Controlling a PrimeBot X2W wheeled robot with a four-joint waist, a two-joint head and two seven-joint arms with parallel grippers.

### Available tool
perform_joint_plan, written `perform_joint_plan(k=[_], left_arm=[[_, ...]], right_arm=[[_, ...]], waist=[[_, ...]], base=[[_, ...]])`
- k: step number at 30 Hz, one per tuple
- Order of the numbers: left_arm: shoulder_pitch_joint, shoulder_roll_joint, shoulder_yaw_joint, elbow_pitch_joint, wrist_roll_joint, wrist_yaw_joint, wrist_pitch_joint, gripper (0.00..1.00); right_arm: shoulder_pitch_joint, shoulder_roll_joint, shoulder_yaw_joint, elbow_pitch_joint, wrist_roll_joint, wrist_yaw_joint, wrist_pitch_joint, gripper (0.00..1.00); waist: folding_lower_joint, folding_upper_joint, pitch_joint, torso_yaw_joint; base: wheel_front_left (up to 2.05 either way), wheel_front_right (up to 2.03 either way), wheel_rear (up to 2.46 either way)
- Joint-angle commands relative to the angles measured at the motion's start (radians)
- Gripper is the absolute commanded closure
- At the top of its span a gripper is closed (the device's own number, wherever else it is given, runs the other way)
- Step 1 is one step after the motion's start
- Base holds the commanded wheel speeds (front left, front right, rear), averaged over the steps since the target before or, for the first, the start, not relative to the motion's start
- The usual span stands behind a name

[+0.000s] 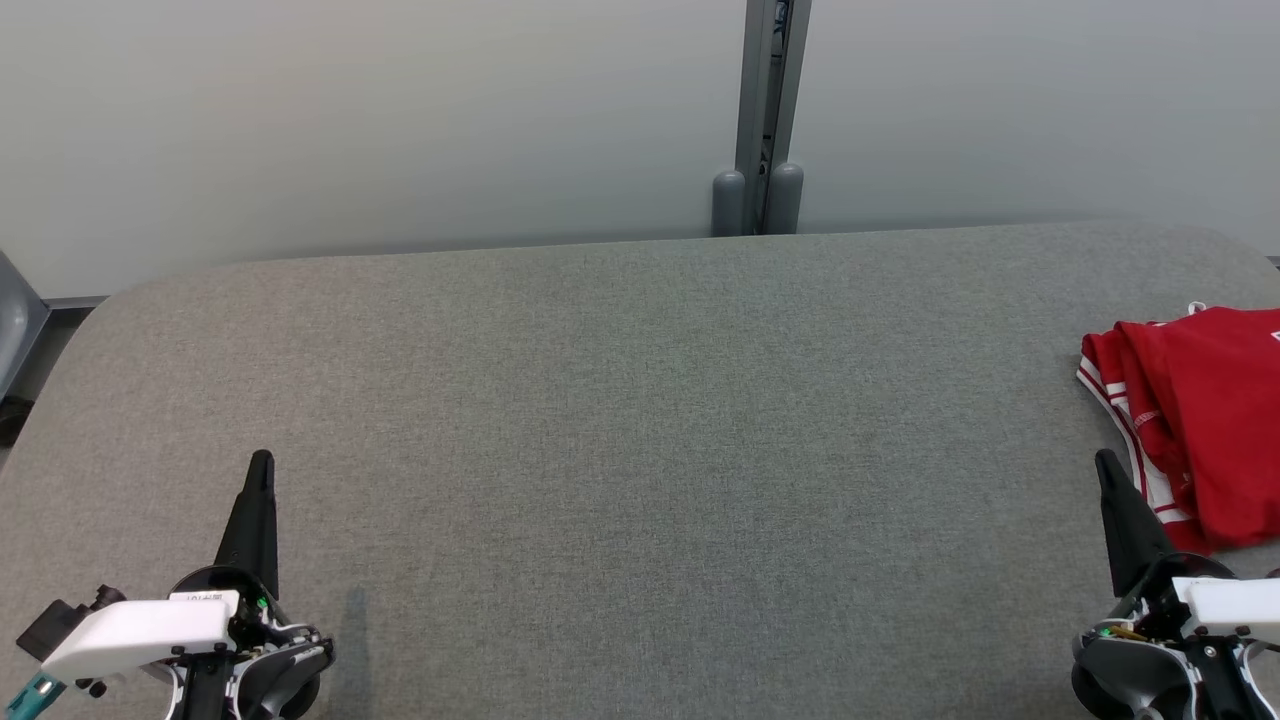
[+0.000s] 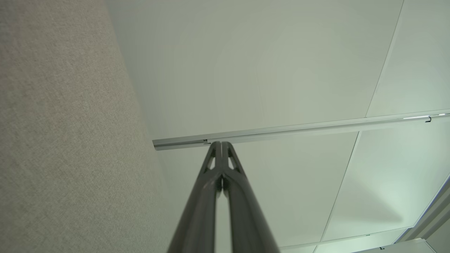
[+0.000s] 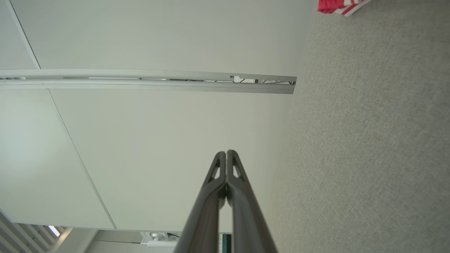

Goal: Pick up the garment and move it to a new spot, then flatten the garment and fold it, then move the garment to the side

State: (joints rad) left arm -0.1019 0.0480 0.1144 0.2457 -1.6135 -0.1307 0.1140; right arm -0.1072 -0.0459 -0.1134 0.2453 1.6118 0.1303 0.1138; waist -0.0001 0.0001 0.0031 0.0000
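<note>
A red garment (image 1: 1200,420) with white stripes lies folded at the right edge of the grey table (image 1: 620,420). A corner of the garment (image 3: 337,6) appears at the top of the right wrist view. My right gripper (image 1: 1105,462) rests shut and empty at the lower right, its tip just left of the garment's near edge. In its own wrist view, the right gripper (image 3: 226,153) has both fingers pressed together. My left gripper (image 1: 262,460) sits shut and empty at the lower left, far from the garment. The left wrist view shows the left gripper (image 2: 221,143) closed too.
A pale wall runs behind the table, with a grey vertical post (image 1: 765,120) at its seam. The grey fabric surface spreads wide between the two grippers. A dark object (image 1: 15,340) stands off the table's left edge.
</note>
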Motion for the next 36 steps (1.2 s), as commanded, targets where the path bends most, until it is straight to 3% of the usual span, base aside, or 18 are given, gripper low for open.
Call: perform_joint_plan(k=[1,36], left_arm=[[-0.015,0.002,0.004,0.001,0.002,-0.004,0.003,1.0],[-0.015,0.002,0.004,0.001,0.003,-0.004,0.003,1.0]], right_arm=[[-0.005,-0.008,-0.001,0.002,0.003,0.001,0.001,1.0],[-0.005,-0.008,-0.001,0.002,0.003,0.001,0.001,1.0]], waist=[[0.0001,-0.0001,0.0,0.0],[0.0001,-0.0001,0.0,0.0]], base=[[0.0,0.0,0.0],[0.0,0.0,0.0]])
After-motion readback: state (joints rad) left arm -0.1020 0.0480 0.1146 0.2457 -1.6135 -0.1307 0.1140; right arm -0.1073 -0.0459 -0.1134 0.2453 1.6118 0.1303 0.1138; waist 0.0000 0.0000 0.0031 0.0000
